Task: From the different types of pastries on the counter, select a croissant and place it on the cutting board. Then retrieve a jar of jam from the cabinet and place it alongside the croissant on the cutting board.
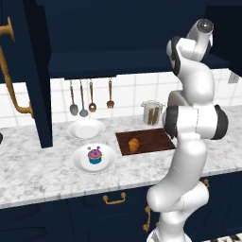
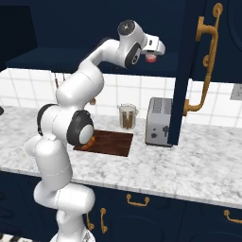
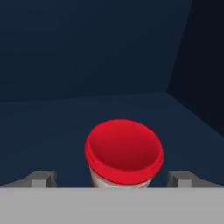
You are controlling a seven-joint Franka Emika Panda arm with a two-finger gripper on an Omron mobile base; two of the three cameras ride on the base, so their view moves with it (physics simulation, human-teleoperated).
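Gripper (image 3: 113, 179) is spread wide around the jar of jam (image 3: 124, 151); centre on the jar, then squeeze gently.

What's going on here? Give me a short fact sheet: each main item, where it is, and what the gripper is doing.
croissant: lying on the cutting board
cupcake: on a white plate on the counter
jar of jam: standing on the cabinet shelf
gripper: open, one fingertip on each side of the jar, not closed on it
left to do: jar onto the board
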